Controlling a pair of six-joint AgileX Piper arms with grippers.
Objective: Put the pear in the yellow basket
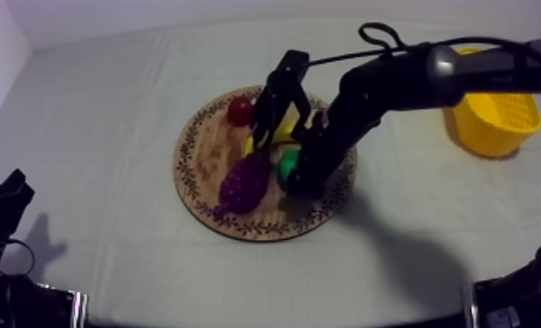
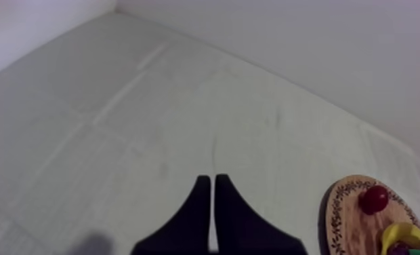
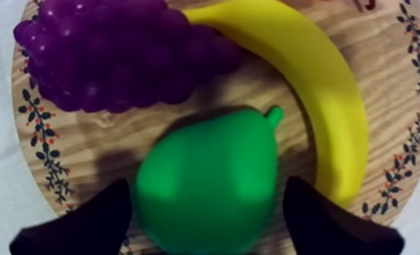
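Pear (image 3: 206, 178) is seated on wooden board (image 3: 390, 61), bordered by banana (image 3: 321, 88) and grapes (image 3: 111, 54). Right jaws are held open, straddling pear. Left jaws are closed over bench (image 2: 185, 102).

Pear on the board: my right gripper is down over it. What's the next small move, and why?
Probably close the right gripper on the pear: its open fingers sit on either side of the pear's body, which rests on the board, so a grip looks ready before any lift.
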